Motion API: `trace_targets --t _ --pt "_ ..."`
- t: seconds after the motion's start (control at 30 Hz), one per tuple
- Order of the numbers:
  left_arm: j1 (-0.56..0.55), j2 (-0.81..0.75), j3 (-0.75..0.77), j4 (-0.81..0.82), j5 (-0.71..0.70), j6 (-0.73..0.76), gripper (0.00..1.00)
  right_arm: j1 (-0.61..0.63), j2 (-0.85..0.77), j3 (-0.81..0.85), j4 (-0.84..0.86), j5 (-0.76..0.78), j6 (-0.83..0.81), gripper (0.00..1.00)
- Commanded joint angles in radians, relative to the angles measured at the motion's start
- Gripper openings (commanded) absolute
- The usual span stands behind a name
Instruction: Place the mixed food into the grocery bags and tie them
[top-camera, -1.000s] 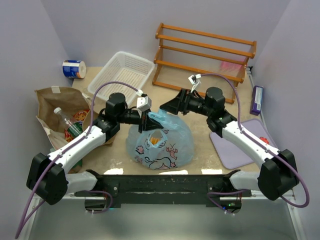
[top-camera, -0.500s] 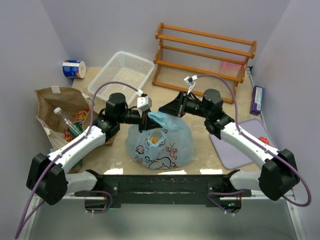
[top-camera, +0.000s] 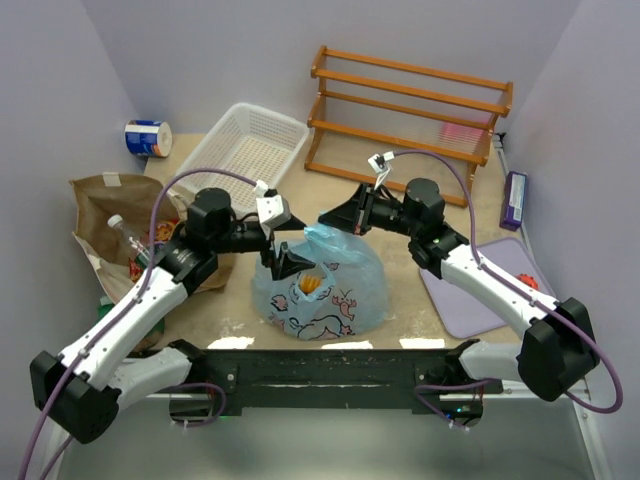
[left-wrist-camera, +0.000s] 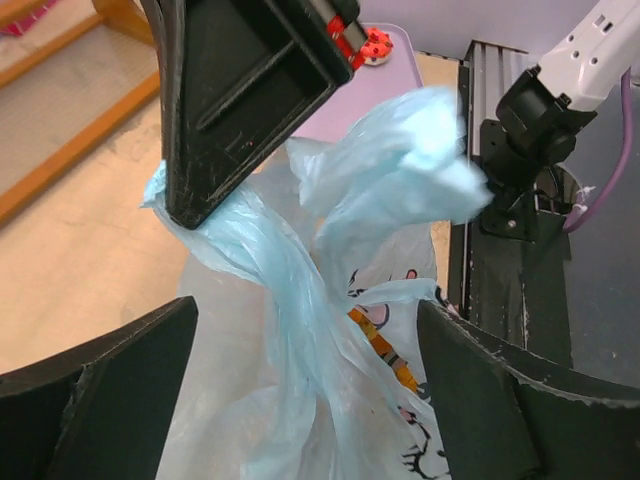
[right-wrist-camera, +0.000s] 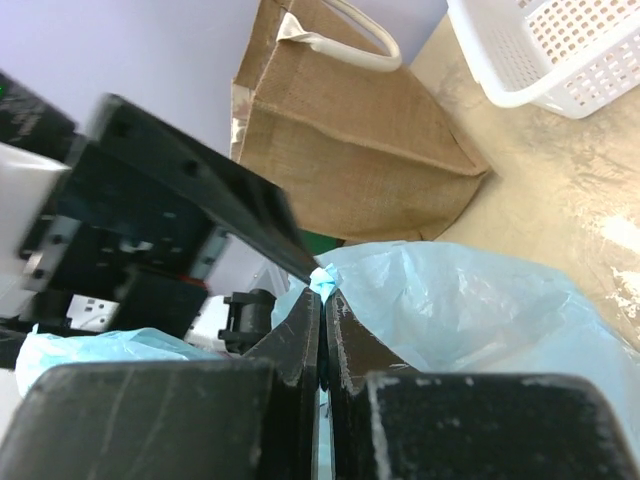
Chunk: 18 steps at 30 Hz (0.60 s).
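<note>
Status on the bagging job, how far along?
Done: food sits in both bags, a bottle in the paper bag, an orange item in the blue bag. In hand: right gripper pinches the blue bag's top; left gripper is open beside it. Left: no knot yet, paper bag open.

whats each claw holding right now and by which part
The right claw is shut on the light blue plastic bag, pinching a twisted strand of plastic at its top. The left claw is open and holds nothing.
</note>
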Motion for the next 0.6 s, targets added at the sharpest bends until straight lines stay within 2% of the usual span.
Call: trace_targets --t 0.0,0.1,0.3,0.57 --pt "-0.002 -0.094 0.075 -0.121 -0.073 0.076 1.0 0.003 -0.016 0.039 -0.013 0.015 -0.032 0.0" --pt "-0.002 -0.116 0.125 -0.135 -0.056 0.09 1.0 0.001 -0.018 0.045 -0.027 0.014 -0.043 0.0" --pt "-0.001 -0.102 0.169 0.03 -0.026 0.068 1.0 0.001 -0.013 0.045 -0.033 0.009 -0.051 0.0" --pt "-0.004 -0.028 0.169 0.195 0.125 -0.031 1.0 0.001 -0.024 0.048 -0.061 0.017 -0.072 0.0"
